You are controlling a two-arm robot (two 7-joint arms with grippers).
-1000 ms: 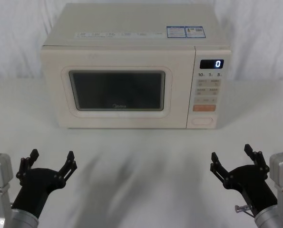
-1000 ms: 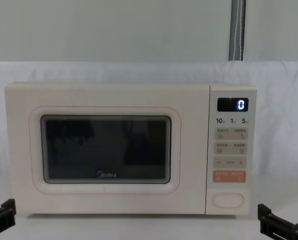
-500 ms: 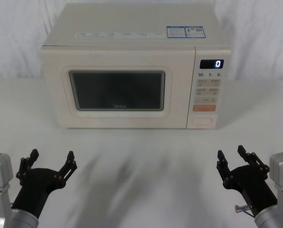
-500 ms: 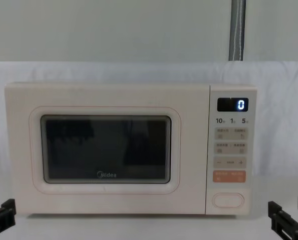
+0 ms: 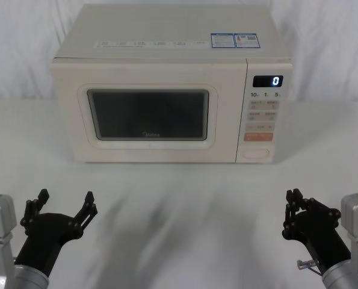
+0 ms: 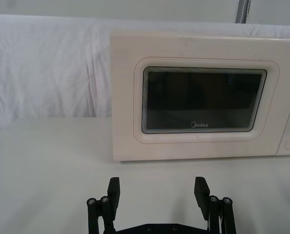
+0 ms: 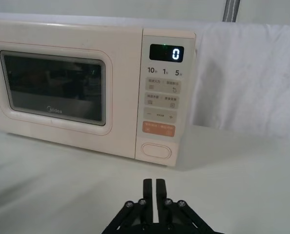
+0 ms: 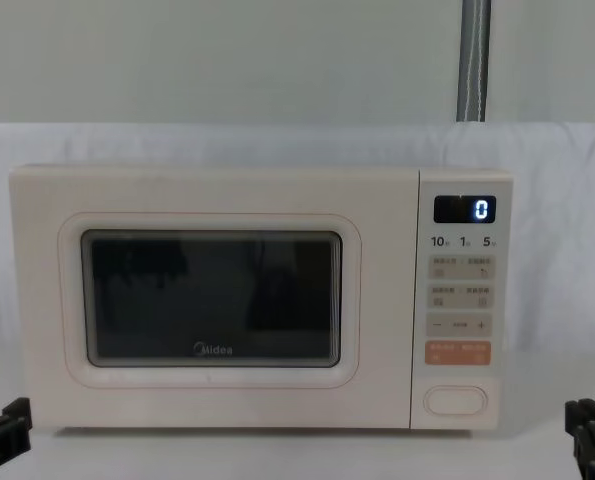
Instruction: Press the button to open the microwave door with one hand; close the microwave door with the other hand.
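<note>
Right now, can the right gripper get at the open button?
Probably yes. The right gripper is shut and sits low on the table's right side, roughly in line with the button at the bottom of the microwave control strip. Only bare table lies between them.

White table (image 5: 185, 211) spread with pale cloth, evenly lit, soft grey shadows toward its near edge. Behind its far edge, wrinkled white fabric backdrop (image 8: 567, 200) rising partway up. Above the backdrop, plain grey-green wall (image 8: 227, 60). Grey vertical pole (image 8: 474, 60) against the wall, toward the right.
</note>
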